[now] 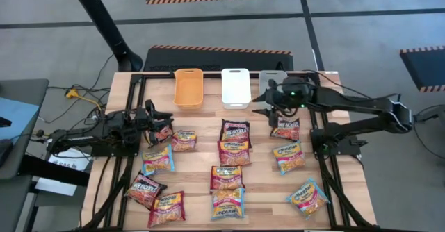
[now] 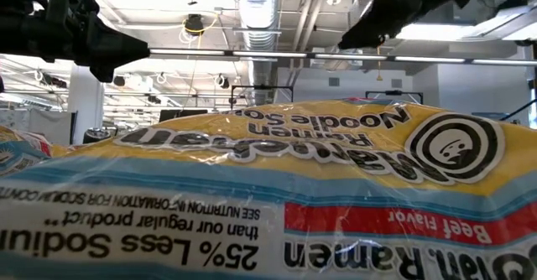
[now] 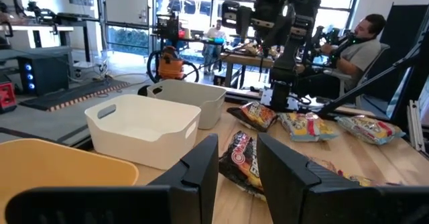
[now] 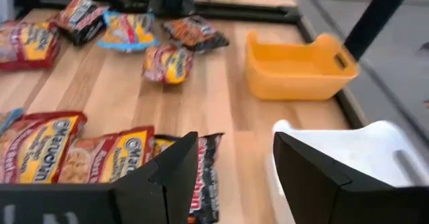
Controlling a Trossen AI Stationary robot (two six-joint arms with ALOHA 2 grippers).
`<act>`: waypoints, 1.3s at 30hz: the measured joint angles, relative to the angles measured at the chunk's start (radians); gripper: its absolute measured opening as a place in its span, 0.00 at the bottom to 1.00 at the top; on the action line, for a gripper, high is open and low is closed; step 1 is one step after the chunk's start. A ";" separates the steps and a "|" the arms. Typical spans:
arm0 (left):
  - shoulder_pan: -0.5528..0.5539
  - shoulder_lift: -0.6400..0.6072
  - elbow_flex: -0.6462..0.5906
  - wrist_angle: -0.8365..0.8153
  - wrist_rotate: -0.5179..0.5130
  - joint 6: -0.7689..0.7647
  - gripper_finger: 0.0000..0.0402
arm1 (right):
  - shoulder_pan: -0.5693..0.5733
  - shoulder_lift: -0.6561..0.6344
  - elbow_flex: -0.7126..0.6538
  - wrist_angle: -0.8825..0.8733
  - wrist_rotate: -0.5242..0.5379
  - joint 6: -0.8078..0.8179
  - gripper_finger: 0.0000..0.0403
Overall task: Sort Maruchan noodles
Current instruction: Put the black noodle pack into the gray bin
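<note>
Wooden surface (image 1: pixel 264 190) carries scattered Maruchan noodles (image 1: pixel 234 152), with the left end effector (image 1: pixel 161 123) and right end effector (image 1: pixel 268 112) both spread, holding nothing.

Even overhead lighting, soft short shadows on pale wooden slatted table (image 1: pixel 257 183). Low view: crinkly yellow-blue plastic ramen packet (image 2: pixel 277 196) fills frame, glare streaks; ceiling lamps, windows blown out. Wrist views slightly blurred.

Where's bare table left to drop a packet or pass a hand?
Free: the wood strip between the orange bin and the packets below it, and the stretch between the middle column of packets and the right-hand ones. Crowded: lower left corner, and around the left gripper. The right gripper hangs open near the grey bin.
</note>
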 joint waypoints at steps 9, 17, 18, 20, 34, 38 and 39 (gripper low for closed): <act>0.000 0.000 0.000 -0.015 -0.001 -0.029 0.23 | -0.012 0.153 0.000 0.036 -0.073 -0.002 0.55; 0.000 0.000 0.000 -0.037 -0.003 -0.051 0.23 | -0.008 0.275 0.000 0.129 -0.074 -0.003 0.55; 0.000 0.000 0.000 -0.037 -0.003 -0.051 0.23 | -0.008 0.287 0.000 0.143 -0.074 -0.003 0.55; 0.000 0.000 0.000 -0.037 -0.003 -0.051 0.23 | -0.008 0.313 0.000 0.161 -0.074 -0.003 0.55; 0.000 0.000 0.000 -0.081 -0.004 -0.091 0.23 | 0.033 0.483 0.000 0.189 -0.073 -0.002 0.55; 0.000 0.000 0.000 -0.081 -0.004 -0.091 0.23 | 0.033 0.533 0.000 0.192 -0.073 0.000 0.55; 0.000 0.000 0.000 -0.081 -0.004 -0.091 0.23 | 0.033 0.548 0.000 0.195 -0.073 0.001 0.55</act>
